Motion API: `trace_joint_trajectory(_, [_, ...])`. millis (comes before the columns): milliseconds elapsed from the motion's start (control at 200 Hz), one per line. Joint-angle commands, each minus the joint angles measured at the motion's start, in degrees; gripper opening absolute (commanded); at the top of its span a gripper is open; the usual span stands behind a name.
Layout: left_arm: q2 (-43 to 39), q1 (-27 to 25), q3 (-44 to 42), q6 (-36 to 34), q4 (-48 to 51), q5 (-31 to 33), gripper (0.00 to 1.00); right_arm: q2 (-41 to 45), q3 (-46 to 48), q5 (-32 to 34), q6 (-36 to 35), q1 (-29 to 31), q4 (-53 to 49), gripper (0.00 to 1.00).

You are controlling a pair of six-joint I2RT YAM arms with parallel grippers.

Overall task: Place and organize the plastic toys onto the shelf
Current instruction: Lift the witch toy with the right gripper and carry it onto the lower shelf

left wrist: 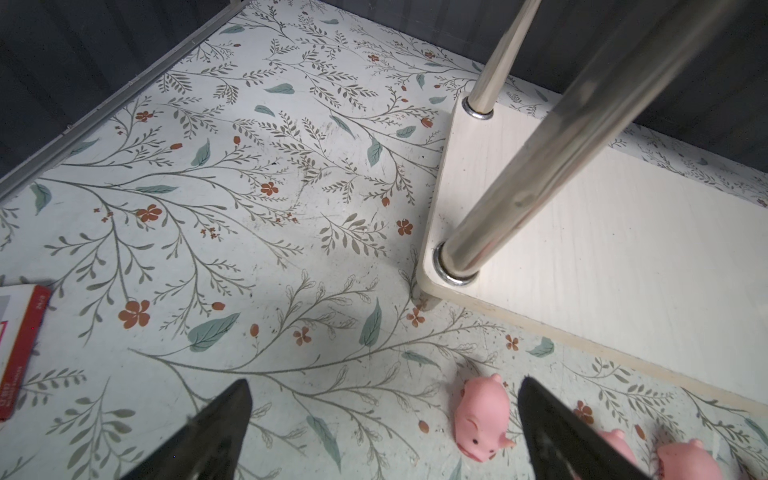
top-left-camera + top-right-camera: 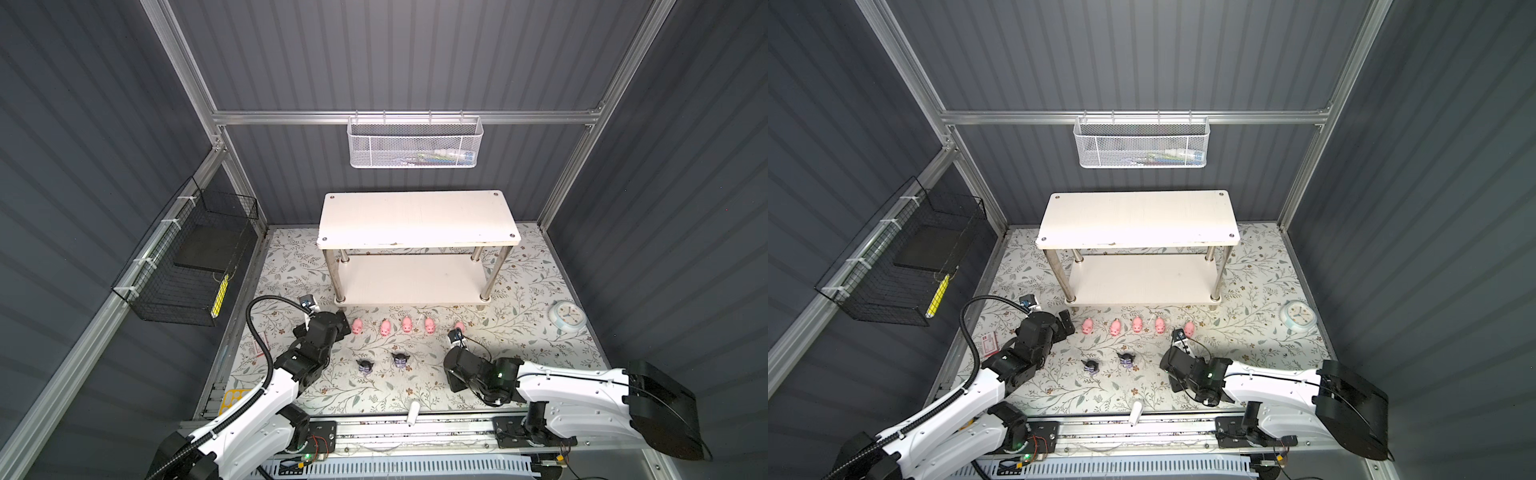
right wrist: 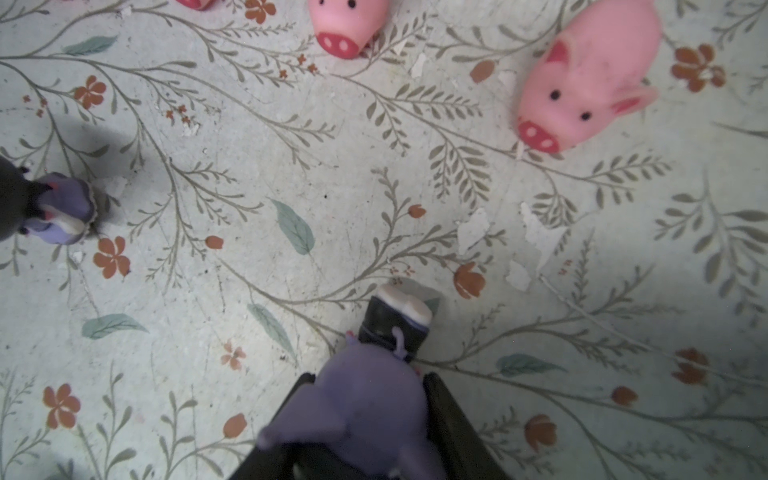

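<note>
Five pink pigs stand in a row on the floral mat before the white two-tier shelf (image 2: 417, 218), from the leftmost pig (image 2: 357, 326) to the rightmost pig (image 2: 459, 326). Two purple black-eared figurines (image 2: 365, 366) (image 2: 401, 360) stand nearer the front. My left gripper (image 1: 384, 399) is open, raised well above the mat; in its wrist view the leftmost pig (image 1: 482, 419) shows between its fingers, close to one of them. My right gripper (image 3: 368, 386) points down, shut on a paler purple figurine (image 3: 374, 407), its fingers pressed to both flanks. In both top views that figurine is hidden under the right wrist (image 2: 457, 365).
A white cylinder (image 2: 413, 411) lies at the mat's front edge. A pale-blue clock-like dish (image 2: 566, 316) sits at the right. A black wire basket (image 2: 187, 266) hangs on the left wall, a white mesh basket (image 2: 415, 141) on the back wall. A red card (image 1: 20, 345) lies left of my left gripper.
</note>
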State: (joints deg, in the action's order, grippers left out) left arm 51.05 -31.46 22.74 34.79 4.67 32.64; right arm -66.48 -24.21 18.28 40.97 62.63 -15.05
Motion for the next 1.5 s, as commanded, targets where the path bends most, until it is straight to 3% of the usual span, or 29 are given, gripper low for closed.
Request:
trace_joint_trajectory(0, [0.18,-0.18,-0.95,0.64,-0.67,0.67,1.0,0.8,-1.37,0.7,0.0,0.26,-1.72,0.39])
trace_joint_trajectory(345, [0.02,-0.17,-1.0,0.47,-0.36,0.71,1.0,7.14,-9.22,3.27,-5.59,-0.12,-14.01,0.37])
trace_joint_trajectory(640, [0.41,-0.17,-1.43,0.48,-1.06,0.45,1.0,6.71,-22.26,0.81,-17.25,-9.53,-21.33,0.37])
trace_joint_trajectory(960, [0.8,-0.13,-1.56,0.46,-2.37,-0.17,1.0,-2.45,-26.22,-2.16,-25.31,-21.59,-14.16,0.38])
trace_joint_trajectory(1496, [0.85,-0.17,-2.39,0.56,-3.81,-0.91,0.99,-14.81,-30.93,-1.69,-34.35,-28.91,-3.02,0.37])
